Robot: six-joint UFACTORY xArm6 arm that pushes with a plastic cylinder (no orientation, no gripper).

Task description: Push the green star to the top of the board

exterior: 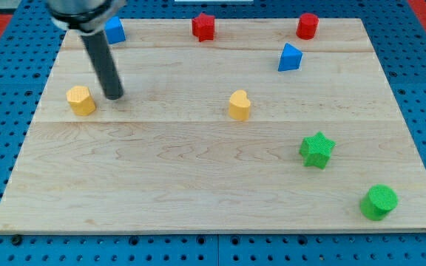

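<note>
The green star [316, 149] lies on the wooden board [198, 177] at the view's right, below the middle. My tip [114, 96] rests on the board at the view's upper left, just right of a yellow block [80, 100]. It is far from the green star, well to its left and slightly above it.
A yellow heart-shaped block [239, 105] sits near the middle. A blue triangle block [290, 58], a red cylinder [307, 26] and a red star [203, 27] lie along the top. A blue block [115, 30] is at top left. A green cylinder [379, 202] is at bottom right.
</note>
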